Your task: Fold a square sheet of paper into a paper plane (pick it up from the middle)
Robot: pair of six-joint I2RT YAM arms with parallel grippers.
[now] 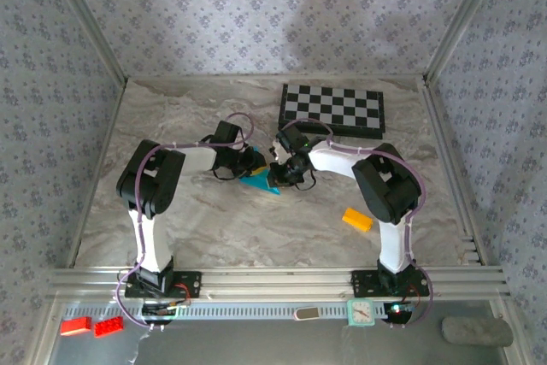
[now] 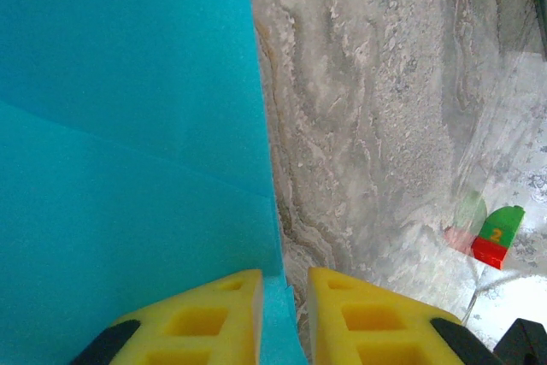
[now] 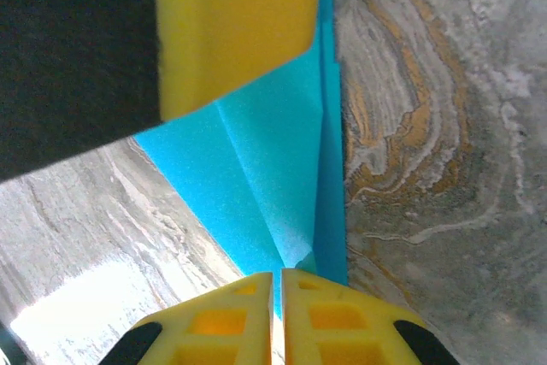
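Observation:
The square sheet of paper (image 1: 256, 181), bright cyan and folded into a pointed shape with creases, sits mid-table between both arms. In the left wrist view it (image 2: 128, 126) fills the left half, and its edge runs down between the yellow fingers of my left gripper (image 2: 285, 284), which are narrowly set around it. My right gripper (image 3: 277, 278) is slightly open at a folded corner of the paper (image 3: 273, 177), whose creases converge at the fingertips. A yellow finger of the left gripper (image 3: 231, 23) hangs over the paper in the right wrist view. From above, the left gripper (image 1: 248, 162) and right gripper (image 1: 278, 173) nearly touch.
A chessboard (image 1: 333, 108) lies at the back right, just beyond the right arm. A small yellow-orange block (image 1: 357, 219) rests on the marble table (image 1: 214, 220) near the right arm's base. A green and red block (image 2: 498, 237) shows at the right of the left wrist view.

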